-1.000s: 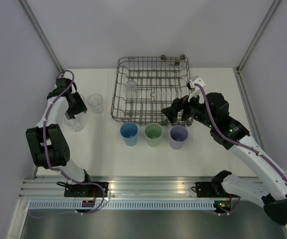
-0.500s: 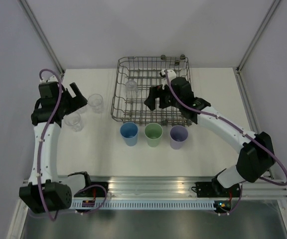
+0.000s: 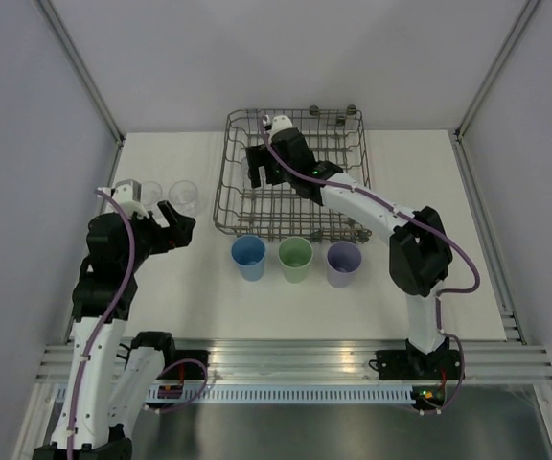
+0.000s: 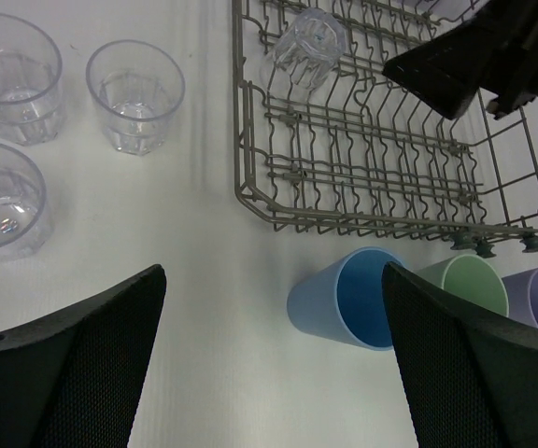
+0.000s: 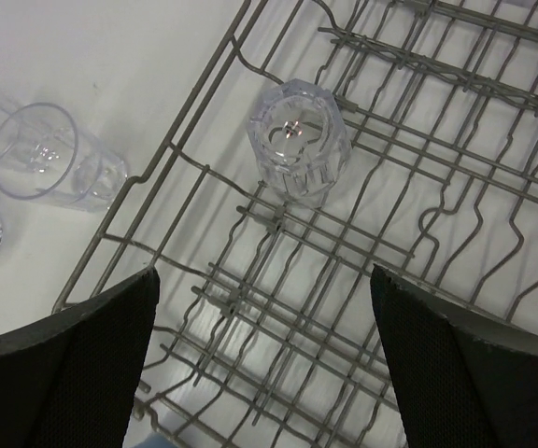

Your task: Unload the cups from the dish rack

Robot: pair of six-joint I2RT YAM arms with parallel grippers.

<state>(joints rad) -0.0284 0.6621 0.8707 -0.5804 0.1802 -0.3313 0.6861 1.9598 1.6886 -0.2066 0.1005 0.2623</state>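
**Overhead view.** The dish rack point(image 3: 220, 196) stands at the far middle of the white table point(image 3: 429, 192). Just in front of its near edge, three plastic cups stand upright in a row with their mouths up: the blue cup point(image 3: 248, 257), the green cup point(image 3: 295, 259) and the purple cup point(image 3: 343, 264). They are close together but do not touch the rack. The right arm point(image 3: 372, 206) extends over the rack. The right gripper point(image 3: 260, 172) hangs above the rack's far left part and hides what lies beneath it. The left gripper point(image 3: 178, 227) hovers over the table to the left of the rack. The left arm point(image 3: 113, 254) partly covers the clear glasses point(image 3: 184, 196) on the table, and only one of them shows plainly here. This view does not make clear how far either gripper's jaws are spread.

**Left wrist view.** This view shows three clear glasses standing upright, mouths up and apart from one another, on the table left of the rack. It also shows a fourth glass point(image 4: 308, 42) inside the rack, base uppermost and leaning, close to the left wall. The left gripper's fingers point(image 4: 73, 364) sit in the lower corners of the view, spread wide with the blue cup and bare table in view between them. The three coloured cups appear from the side, below the rack's near edge.

**Right wrist view.** The camera looks down on the fourth glass among the rack's wires, beside the left wall. The right gripper's fingers point(image 5: 474, 355) are spread wide at the lower corners. They are apart from the glass and hold nothing.
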